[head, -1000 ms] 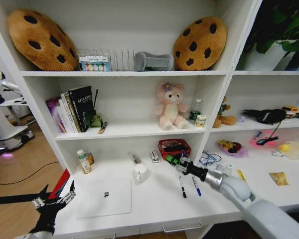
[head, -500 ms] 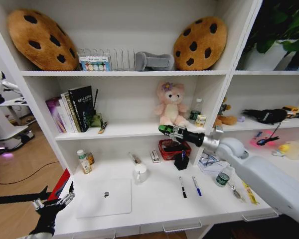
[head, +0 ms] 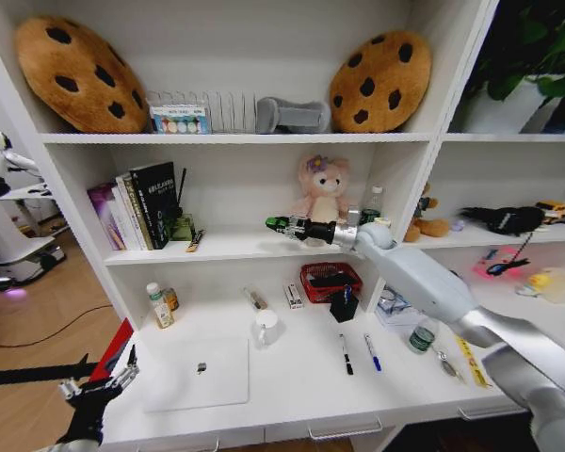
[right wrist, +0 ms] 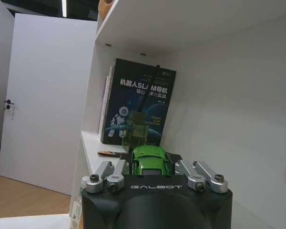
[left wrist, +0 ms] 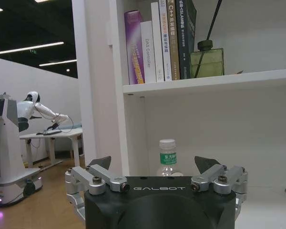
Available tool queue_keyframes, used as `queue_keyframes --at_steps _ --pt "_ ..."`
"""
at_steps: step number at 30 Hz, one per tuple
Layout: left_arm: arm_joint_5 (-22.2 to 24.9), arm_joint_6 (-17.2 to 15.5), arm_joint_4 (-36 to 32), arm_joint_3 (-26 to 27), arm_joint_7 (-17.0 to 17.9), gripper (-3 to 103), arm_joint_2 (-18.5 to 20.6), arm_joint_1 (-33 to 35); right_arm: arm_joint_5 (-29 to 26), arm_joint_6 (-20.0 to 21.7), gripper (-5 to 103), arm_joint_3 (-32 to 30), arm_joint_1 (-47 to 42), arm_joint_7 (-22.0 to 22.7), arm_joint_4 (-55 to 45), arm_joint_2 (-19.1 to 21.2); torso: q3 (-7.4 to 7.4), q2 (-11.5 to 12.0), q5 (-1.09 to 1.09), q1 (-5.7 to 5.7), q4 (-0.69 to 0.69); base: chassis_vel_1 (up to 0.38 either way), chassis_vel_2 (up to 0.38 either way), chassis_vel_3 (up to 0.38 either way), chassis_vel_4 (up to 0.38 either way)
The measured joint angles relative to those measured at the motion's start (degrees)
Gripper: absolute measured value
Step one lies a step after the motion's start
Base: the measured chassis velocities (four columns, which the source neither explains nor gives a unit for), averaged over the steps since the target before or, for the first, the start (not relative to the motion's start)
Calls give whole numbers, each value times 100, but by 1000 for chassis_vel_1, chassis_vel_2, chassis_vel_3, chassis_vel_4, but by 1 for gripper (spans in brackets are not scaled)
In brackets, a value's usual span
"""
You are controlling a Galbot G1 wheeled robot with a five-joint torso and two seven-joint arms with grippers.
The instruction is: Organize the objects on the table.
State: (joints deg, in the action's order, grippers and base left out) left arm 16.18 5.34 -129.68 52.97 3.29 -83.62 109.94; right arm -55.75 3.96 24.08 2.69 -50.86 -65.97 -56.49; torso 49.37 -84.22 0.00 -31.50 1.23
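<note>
My right gripper [head: 284, 227] is shut on the tiny green toy car [head: 274, 225] and holds it in the air at the middle shelf's height, in front of the pink plush bear [head: 324, 194]. From the right wrist, the car [right wrist: 151, 159] sits between the fingers and points toward the books. The silver laptop [head: 197, 373] lies closed on the white table [head: 301, 400]. A black pen [head: 344, 354] and a blue pen [head: 372, 351] lie side by side. A green-labelled bottle [head: 420, 336] and a yellow packet [head: 468, 362] are at the right. My left gripper [head: 98, 385] hangs open off the table's left end.
A red basket [head: 330, 280], a black holder [head: 343, 305], a white mug [head: 265, 328] and another small bottle [head: 157, 307] stand at the table's back. Books [head: 137, 207] and a green glass diffuser [head: 181, 227] fill the middle shelf's left; the shelf between them and the bear is bare but for a small thin item beside the diffuser.
My right arm has lifted the green car from just above the table up and to the left, to the middle shelf's height. The left arm has hardly moved.
</note>
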Motion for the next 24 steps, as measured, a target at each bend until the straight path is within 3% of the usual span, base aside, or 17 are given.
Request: queue_keyframes --at_steps 11,13,24 --pt "28 6 38 -44 -2 99 -12 -90 384 200 36 311 444 -28 787 -698 -1 0 -1 1 -2 0 0 0 0" --pt "30 21 59 -55 -2 99 -13 -105 421 318 36 371 475 140 807 -812 -1 0 -2 1 -3 0 0 0 0" --pt "99 57 89 -33 -2 99 47 -124 599 658 36 340 248 562 489 -690 -1 -1 0 1 -1 0 0 0 0"
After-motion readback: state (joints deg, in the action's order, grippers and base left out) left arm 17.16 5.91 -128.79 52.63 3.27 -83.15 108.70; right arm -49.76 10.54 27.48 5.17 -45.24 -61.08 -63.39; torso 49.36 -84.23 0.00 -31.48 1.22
